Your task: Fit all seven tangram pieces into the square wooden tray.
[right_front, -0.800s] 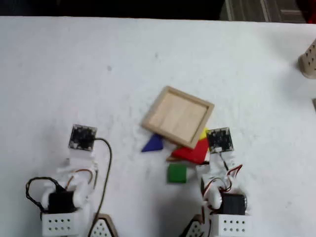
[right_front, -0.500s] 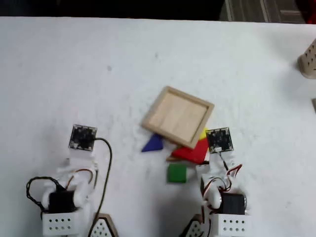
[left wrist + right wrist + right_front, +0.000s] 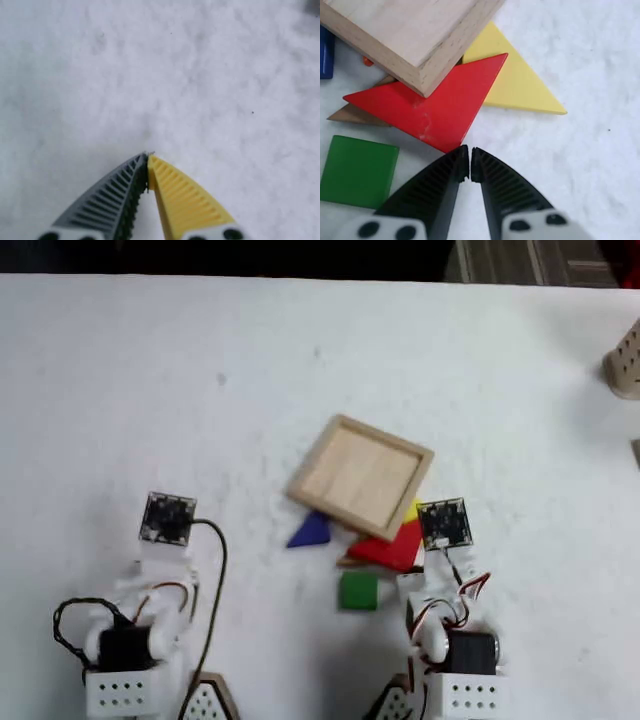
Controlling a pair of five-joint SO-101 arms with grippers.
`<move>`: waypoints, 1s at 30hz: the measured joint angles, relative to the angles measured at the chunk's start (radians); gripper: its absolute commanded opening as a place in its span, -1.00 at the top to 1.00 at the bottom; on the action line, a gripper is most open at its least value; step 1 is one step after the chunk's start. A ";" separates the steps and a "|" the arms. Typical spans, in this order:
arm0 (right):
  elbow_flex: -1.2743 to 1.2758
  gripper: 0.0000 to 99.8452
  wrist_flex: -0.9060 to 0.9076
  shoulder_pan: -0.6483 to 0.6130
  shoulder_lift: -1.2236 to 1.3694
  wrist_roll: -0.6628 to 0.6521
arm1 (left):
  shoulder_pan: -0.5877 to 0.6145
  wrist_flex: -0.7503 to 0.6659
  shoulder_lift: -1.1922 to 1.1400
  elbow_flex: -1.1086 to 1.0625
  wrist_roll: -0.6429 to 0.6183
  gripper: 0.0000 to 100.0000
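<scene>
Slightly askew near the desk's (image 3: 150, 390) middle, the pale square wooden tray (image 3: 362, 476) rests one corner on the red triangle (image 3: 435, 107), yellow triangle (image 3: 515, 85) and a brown piece (image 3: 350, 114). The right claw (image 3: 469, 165) is closed and empty, its tips just beside the red triangle's corner. The left claw (image 3: 147, 165) is pressed together over bare desk. A green square (image 3: 357, 170) and blue triangle (image 3: 311, 531) lie near the tray.
</scene>
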State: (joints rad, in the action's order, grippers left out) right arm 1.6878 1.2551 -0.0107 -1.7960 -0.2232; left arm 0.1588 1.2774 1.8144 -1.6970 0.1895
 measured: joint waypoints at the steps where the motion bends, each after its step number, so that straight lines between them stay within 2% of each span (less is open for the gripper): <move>1: 0.000 0.96 0.000 0.000 0.000 0.000 | -0.002 0.000 0.000 0.000 0.000 0.95; 12: 0.000 0.96 0.005 0.002 0.000 -0.002 | -0.002 0.000 0.000 0.000 0.000 0.95; 30: 0.000 0.96 0.005 0.190 0.000 -0.002 | -0.003 0.000 0.000 0.005 0.000 0.95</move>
State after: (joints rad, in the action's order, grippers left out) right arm 1.6878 1.2597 0.1795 -1.7960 -0.2248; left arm 0.1557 1.2774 1.8144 -1.6924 0.1895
